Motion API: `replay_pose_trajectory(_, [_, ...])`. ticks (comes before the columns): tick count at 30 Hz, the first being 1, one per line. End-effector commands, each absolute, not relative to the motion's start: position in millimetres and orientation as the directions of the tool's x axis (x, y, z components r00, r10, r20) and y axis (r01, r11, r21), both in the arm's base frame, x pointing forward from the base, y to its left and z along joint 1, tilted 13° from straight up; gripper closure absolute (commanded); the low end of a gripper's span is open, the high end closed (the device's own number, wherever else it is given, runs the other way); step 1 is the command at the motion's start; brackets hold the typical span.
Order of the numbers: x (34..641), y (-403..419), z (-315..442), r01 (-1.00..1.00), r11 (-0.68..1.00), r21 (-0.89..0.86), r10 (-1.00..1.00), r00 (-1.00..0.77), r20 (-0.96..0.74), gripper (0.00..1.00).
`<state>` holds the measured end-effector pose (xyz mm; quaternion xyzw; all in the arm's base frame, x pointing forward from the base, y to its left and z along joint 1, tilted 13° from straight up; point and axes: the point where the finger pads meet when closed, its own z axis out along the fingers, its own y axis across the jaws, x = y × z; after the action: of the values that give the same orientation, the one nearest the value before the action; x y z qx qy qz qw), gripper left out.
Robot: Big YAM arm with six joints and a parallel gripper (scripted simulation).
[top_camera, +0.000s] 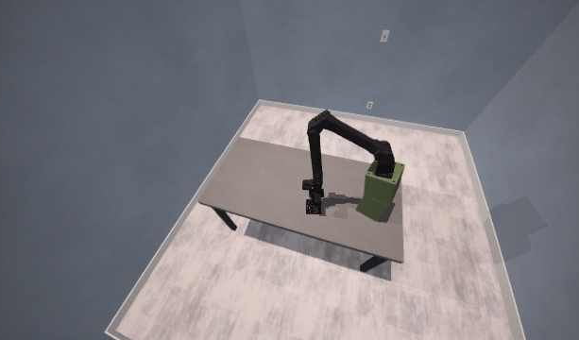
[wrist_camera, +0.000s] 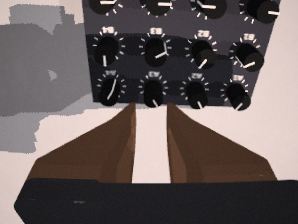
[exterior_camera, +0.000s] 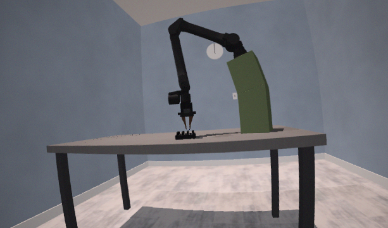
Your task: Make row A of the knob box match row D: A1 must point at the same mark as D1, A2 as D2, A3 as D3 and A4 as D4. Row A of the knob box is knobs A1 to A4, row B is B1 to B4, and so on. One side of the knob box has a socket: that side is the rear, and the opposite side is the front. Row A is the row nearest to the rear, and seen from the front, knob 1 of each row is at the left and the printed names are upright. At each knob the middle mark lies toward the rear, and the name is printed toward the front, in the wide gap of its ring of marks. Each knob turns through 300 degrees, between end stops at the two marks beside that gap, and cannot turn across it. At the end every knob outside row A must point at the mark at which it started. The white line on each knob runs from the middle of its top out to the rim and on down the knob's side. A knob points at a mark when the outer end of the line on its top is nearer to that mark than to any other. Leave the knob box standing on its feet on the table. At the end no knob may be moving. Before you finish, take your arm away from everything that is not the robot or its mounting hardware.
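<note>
The black knob box stands on the grey table, with several black knobs with white lines on top. My gripper points straight down just above the box. Its brown fingers stand a small gap apart with nothing between them. In the wrist view the fingertips lie at the box's near edge, in line with the second knob from the left of the nearest visible row. Which row that is I cannot tell; the printed names are blurred.
The green pedestal that carries the arm stands on the table to the right of the box. The table's front edge runs close in front of the box.
</note>
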<state>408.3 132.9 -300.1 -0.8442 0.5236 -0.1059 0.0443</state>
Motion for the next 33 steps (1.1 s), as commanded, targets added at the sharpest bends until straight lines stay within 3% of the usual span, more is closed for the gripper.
replay_pose_trajectory(1, [415.2,133.7,-297.3,-0.867,-0.458,-0.197,-0.888,0.44,0.133,0.81])
replay_pose_trajectory(33, [414.3,136.6,-297.2,-0.863,-0.464,-0.197,-0.885,0.446,0.133,0.81])
